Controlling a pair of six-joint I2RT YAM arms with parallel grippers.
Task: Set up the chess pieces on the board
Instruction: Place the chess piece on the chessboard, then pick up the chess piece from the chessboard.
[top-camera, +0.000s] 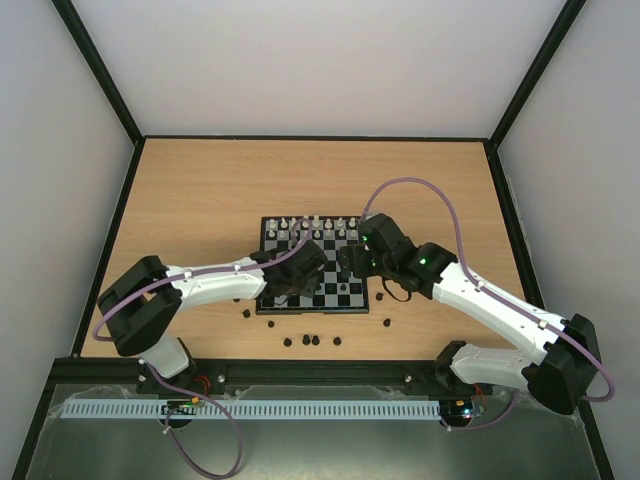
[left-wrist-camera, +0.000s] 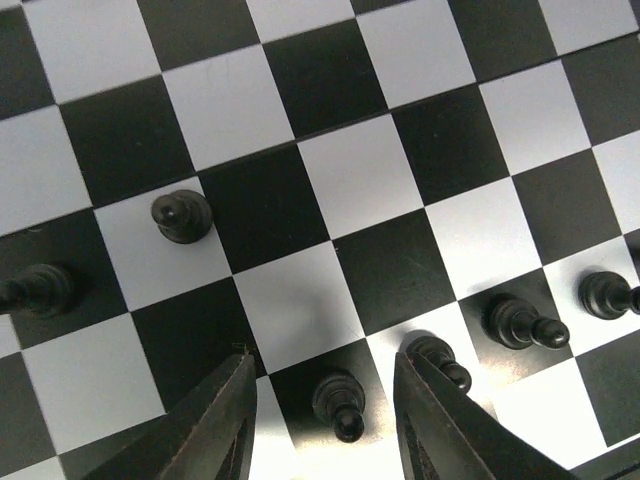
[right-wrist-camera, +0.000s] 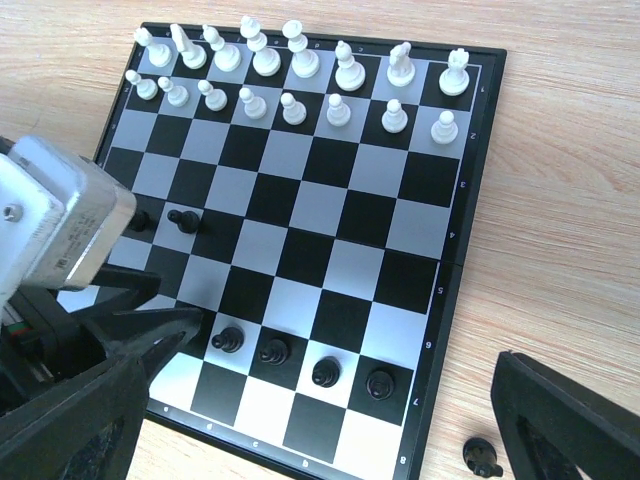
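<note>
Left wrist: left claw (left-wrist-camera: 322, 358) released astride black pawn (left-wrist-camera: 340, 405); right claw (right-wrist-camera: 350, 340) spread above board (right-wrist-camera: 395, 225) edge.

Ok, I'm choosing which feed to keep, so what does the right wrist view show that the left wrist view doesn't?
Only right wrist: the whole board to its frame, both white rows at the far edge, the table, and a black piece lying off the board.
Only left wrist: a close look at the open left end effector, with a black pawn standing between its fingers, gaps on both sides.
Both: black pawns standing on the checks.
</note>
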